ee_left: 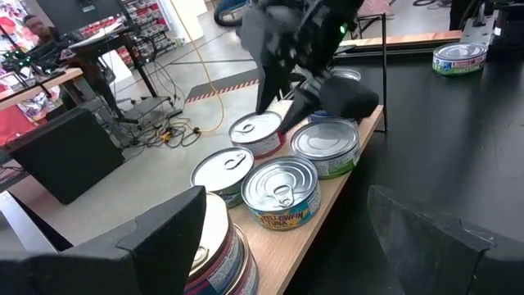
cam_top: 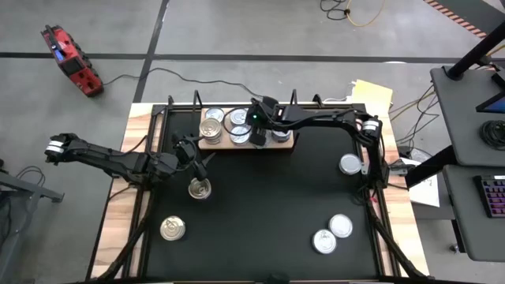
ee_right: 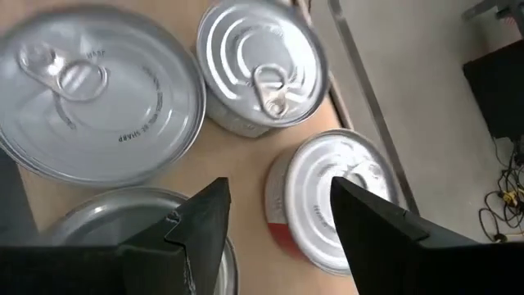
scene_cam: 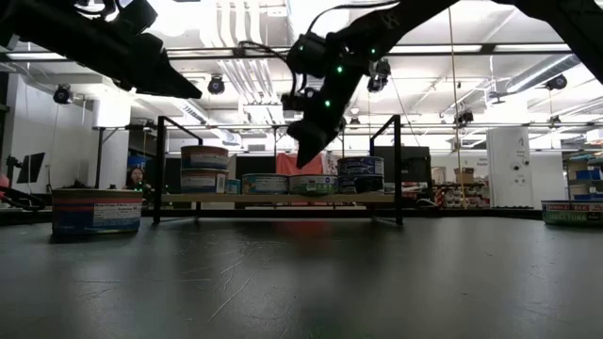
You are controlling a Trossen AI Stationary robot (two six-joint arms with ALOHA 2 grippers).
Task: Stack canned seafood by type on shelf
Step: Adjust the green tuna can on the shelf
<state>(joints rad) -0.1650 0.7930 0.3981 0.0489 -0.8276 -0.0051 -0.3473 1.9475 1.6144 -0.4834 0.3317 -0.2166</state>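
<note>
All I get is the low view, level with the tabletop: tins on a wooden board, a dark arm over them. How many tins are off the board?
Observer: Five, seen from above on the black table: a gold-topped can and a second can on the left arm's side, and three silver-topped cans on the right arm's.
Operator: Is the arm over the board carrying one?
Observer: No. That is the right gripper; its fingers stand apart over the shelf with nothing between them.
Operator: And the other arm?
Observer: The left gripper is open and empty, facing the shelf.
</note>
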